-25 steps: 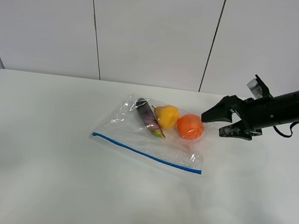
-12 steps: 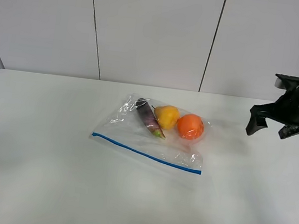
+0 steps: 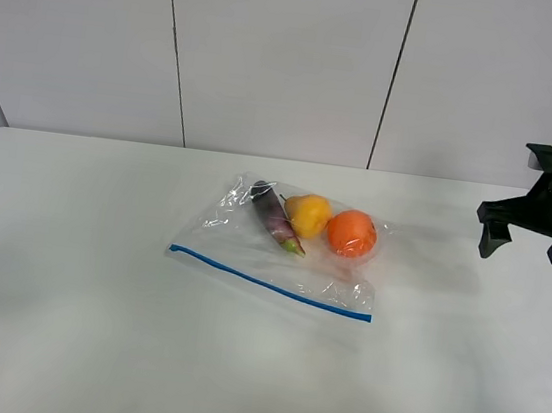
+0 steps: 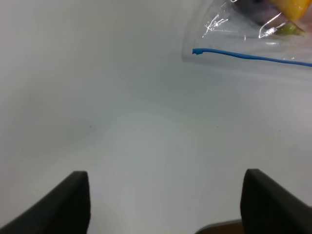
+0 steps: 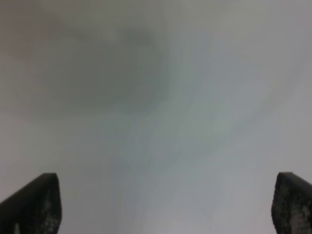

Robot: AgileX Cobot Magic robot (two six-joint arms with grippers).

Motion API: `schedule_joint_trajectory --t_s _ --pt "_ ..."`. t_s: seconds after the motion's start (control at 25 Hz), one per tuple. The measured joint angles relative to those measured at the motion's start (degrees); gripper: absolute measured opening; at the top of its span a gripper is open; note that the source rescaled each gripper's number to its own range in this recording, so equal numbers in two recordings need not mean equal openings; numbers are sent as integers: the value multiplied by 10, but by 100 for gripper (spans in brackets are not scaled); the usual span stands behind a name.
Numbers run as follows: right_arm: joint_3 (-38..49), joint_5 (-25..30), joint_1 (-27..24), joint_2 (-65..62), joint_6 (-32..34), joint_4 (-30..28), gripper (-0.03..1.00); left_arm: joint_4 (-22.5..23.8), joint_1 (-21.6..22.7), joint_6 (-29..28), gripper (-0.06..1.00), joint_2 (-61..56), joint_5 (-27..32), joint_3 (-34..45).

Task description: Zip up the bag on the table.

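Note:
The bag (image 3: pixel 251 249) lies flat in the middle of the table (image 3: pixel 79 334). It is clear and crinkly, with its blue zipper strip (image 3: pixel 272 284) along the near edge. Inside are a purple eggplant (image 3: pixel 273 214), a yellow pear (image 3: pixel 307 213) and an orange (image 3: pixel 351 232). My right gripper (image 3: pixel 525 243) is open and empty at the table's right edge, well clear of the bag. Its wrist view shows only blurred white table between its fingers (image 5: pixel 30 204). My left gripper (image 4: pixel 165 197) is open and empty above bare table. One end of the zipper strip (image 4: pixel 243 55) and a bag corner (image 4: pixel 229 27) lie ahead of it.
White wall panels (image 3: pixel 274 55) stand behind the table's far edge. Nothing but the bag lies on the table. The left arm does not show in the exterior view.
My right gripper has pulled back from beside the orange to the table's right edge and now points downward. The bag has not moved.

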Motion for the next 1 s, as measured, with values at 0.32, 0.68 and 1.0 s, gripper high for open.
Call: schedule_joint_trajectory --t_s 0.32,0.68,1.0 --pt "0 3 0 -56 0 0 100 0 0 0 100 0 0 0" --pt "0 35 0 -129 0 6 100 0 0 0 100 0 0 0" --pt "0 66 0 -285 0 23 100 0 0 0 100 0 0 0"
